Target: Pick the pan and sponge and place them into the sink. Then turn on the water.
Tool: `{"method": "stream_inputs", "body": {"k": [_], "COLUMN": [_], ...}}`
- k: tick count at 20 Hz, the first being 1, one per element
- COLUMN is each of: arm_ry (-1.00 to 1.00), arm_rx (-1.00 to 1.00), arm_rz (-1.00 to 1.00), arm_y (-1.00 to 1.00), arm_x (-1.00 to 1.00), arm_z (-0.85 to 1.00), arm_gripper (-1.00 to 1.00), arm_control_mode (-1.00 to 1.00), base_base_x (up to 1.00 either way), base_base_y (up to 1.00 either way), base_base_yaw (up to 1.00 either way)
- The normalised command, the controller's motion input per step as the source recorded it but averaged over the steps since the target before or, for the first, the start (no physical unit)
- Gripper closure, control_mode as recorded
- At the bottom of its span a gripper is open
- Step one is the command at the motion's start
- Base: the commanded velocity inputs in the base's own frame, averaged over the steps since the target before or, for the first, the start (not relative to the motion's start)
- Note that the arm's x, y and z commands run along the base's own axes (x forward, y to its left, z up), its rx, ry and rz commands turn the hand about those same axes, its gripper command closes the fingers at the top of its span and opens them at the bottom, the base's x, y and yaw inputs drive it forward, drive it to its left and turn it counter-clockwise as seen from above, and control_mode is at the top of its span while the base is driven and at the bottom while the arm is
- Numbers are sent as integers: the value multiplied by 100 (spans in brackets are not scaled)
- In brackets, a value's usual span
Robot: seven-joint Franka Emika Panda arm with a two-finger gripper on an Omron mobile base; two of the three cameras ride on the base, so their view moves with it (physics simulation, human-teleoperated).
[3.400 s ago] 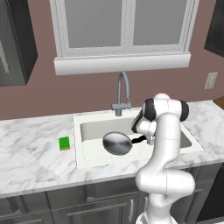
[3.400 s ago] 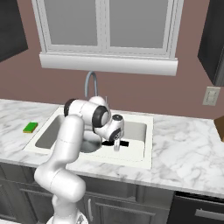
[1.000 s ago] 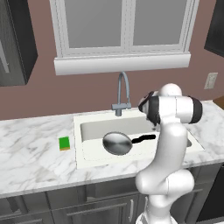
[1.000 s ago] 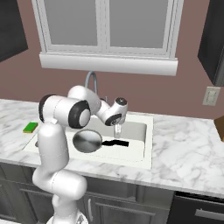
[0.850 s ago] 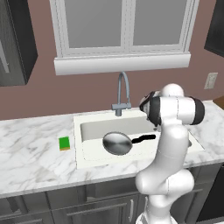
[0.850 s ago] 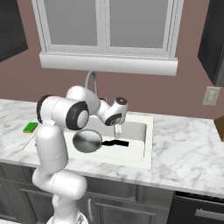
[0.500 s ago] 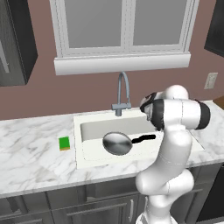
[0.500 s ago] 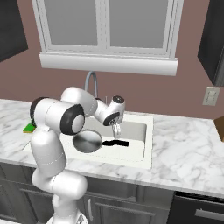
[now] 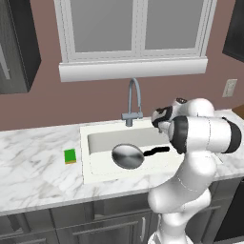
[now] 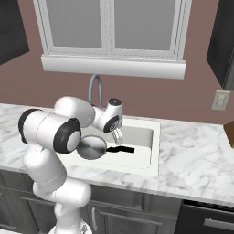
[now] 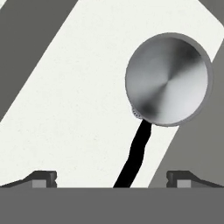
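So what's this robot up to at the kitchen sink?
It is clearing up. The metal pan already lies in the white sink, its black handle pointing toward the arm. The gripper hangs above that handle with its fingers spread open, holding nothing. The green sponge sits on the marble counter beside the sink, not yet placed in it, and no water runs from the gooseneck faucet.

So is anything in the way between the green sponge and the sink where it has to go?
Nothing visible is. The sponge lies on the marble counter just left of the sink, with only the raised white rim between them. The pan already lies in the basin, leaving bare floor around it.
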Motion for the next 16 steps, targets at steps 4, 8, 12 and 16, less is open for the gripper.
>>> {"method": "stream_inputs", "body": {"k": [4,8,12,16], "arm_ry": [-1,-1,0,1], "arm_rx": [-5,-4,-2,-4], "arm_rz": [10,9,9,12], "arm_y": [13,14,21,19], "arm_x": [-34,-37,-29,-23], "arm_z": [18,18,17,25], "arm_gripper": [-100,-100,-100,-100], "arm_control_mode": [-100,-100,-100,-100], "base_base_x": [0,0,0,0], "base_base_y": [0,0,0,0], "base_base_yaw": [0,0,0,0]}}
